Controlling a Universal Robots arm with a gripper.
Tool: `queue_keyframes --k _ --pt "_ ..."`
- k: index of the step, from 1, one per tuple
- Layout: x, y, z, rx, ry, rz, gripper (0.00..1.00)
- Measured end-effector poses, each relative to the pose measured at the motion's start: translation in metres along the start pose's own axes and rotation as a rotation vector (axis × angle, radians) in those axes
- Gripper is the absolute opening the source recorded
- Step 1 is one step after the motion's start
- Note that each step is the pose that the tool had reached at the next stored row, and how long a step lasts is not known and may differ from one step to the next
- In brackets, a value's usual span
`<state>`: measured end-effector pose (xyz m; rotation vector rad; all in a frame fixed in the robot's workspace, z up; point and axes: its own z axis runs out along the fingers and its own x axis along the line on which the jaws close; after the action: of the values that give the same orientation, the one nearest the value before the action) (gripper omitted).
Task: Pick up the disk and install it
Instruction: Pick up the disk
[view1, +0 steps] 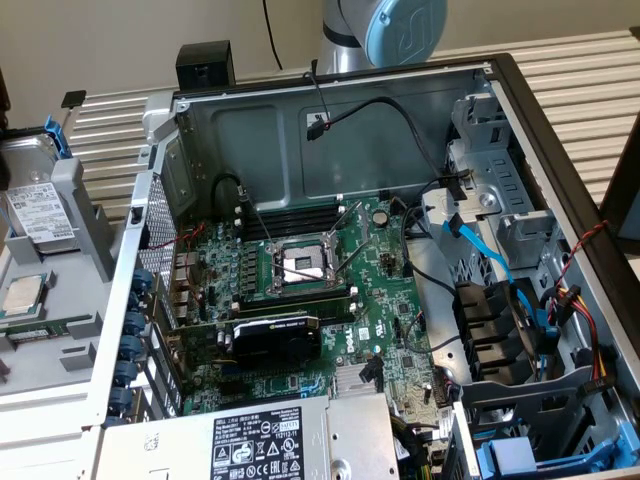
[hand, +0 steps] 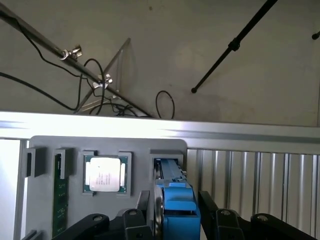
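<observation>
The disk (view1: 35, 212), silver-grey with a white label and a blue frame, leans in a slot of the grey holder (view1: 85, 215) at the exterior view's left, with nothing gripping it there. In the wrist view the disk (hand: 176, 200) appears edge-on, blue frame toward the camera, standing in its holder slot (hand: 167, 150). My gripper (hand: 175, 217) is open; one black finger (hand: 136, 220) is on one side of the disk and the other black finger on the opposite side. I cannot tell whether the fingers touch it. A blue-capped arm joint (view1: 400, 30) rises behind the case.
A square processor chip (hand: 105, 174) and a green memory stick (hand: 60, 205) lie in the same holder. The open computer case (view1: 330, 130) holds the motherboard (view1: 320, 270), cables, blue-clipped drive bays (view1: 500, 330) and a power supply (view1: 260, 440). A metal table edge (hand: 160, 127) runs behind the holder.
</observation>
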<state>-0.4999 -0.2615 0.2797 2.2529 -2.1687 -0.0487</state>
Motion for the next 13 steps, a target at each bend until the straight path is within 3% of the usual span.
queue_keyframes --k 4,6,13 --pt "0.0 0.0 0.0001 0.0001 0.0 0.0 0.49" --pt "0.0 0.0 0.0001 0.0001 -0.0001 0.0 0.38" --pt "0.0007 0.0 0.0001 0.0002 -0.0007 0.0 0.38"
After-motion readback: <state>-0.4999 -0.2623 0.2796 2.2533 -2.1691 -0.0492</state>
